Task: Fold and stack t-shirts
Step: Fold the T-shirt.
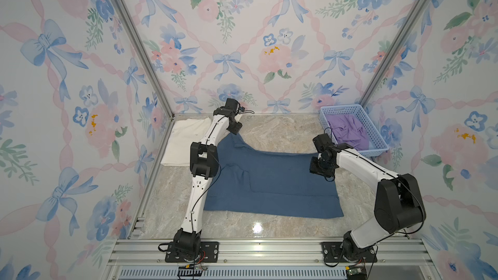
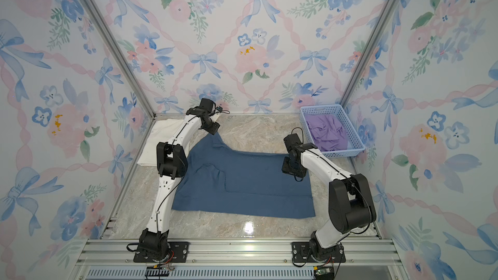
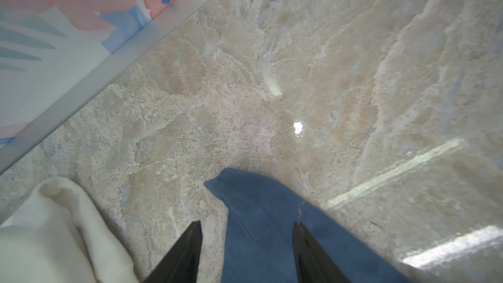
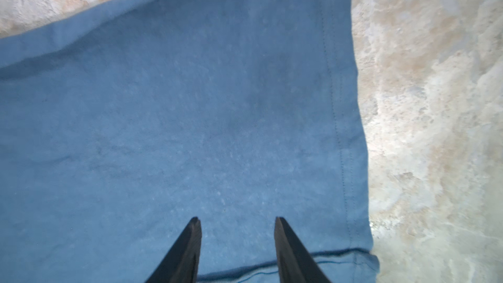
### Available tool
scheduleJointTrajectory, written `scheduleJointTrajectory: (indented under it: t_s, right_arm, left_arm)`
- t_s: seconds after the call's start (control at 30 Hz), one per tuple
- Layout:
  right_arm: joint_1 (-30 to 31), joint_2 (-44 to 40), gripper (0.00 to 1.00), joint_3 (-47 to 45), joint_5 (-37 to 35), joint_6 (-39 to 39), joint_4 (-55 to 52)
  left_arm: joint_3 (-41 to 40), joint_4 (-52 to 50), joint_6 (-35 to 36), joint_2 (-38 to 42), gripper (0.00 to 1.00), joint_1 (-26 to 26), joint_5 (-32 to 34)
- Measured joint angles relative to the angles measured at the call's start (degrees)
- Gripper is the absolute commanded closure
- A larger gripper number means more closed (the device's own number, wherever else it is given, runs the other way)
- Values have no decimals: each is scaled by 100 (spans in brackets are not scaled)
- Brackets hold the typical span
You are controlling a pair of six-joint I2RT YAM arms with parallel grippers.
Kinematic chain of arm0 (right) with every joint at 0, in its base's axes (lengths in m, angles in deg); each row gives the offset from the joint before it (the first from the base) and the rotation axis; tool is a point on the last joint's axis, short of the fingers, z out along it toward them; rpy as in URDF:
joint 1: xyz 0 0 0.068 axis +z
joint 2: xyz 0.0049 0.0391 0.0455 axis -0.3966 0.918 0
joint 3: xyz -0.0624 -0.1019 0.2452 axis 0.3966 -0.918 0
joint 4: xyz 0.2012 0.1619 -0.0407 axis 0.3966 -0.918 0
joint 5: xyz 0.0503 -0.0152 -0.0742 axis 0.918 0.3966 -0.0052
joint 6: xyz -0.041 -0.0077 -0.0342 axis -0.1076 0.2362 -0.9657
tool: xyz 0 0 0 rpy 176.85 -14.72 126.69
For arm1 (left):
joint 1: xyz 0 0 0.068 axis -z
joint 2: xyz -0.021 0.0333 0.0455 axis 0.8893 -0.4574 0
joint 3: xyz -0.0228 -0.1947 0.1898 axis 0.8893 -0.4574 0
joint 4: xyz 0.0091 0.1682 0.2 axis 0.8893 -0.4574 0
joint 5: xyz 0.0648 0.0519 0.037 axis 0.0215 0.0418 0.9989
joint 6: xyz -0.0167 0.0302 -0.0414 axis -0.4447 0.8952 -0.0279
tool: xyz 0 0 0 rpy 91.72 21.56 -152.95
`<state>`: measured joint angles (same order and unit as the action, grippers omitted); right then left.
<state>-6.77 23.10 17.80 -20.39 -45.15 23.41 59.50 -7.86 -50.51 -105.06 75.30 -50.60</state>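
The blue shirt (image 1: 269,184) is lying spread on the table (image 1: 280,130), and the white shirt (image 1: 183,141) is sitting folded at its far left corner. The wrist views are showing the left gripper (image 3: 246,223) and right gripper (image 4: 236,219) parted over blue cloth, holding nothing.

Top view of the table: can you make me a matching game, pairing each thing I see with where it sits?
Things:
1. blue t-shirt
2. cream t-shirt
3. purple cloth
4. basket

Places:
A. far right corner
B. spread out in the middle
C. crumpled inside the basket
D. folded, far left corner

Pairs: 1-B, 2-D, 3-C, 4-A
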Motion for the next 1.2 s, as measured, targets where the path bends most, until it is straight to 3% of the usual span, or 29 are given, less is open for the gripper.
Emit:
scheduleJointTrajectory:
  t_s: [0.57,0.67,0.8,0.9,1.1,1.2]
  right_arm:
    - [254,-199,54,-481,59,175,225]
    - [264,-199,54,-481,59,181,258]
    - [264,-199,54,-496,59,181,267]
    - [264,-199,54,-525,57,181,273]
    - [264,-179,54,-522,42,203,304]
    - [264,-81,54,-479,22,205,308]
  left_arm:
    - [0,627,-501,-293,47,-170,-310]
    - [7,730,-573,-356,54,-173,-369]
    - [7,763,-664,-382,78,-181,-485]
    - [7,772,-678,-387,89,-181,-549]
    - [-87,826,-662,-348,90,-197,-645]
    - [-273,872,-658,-243,82,-219,-702]
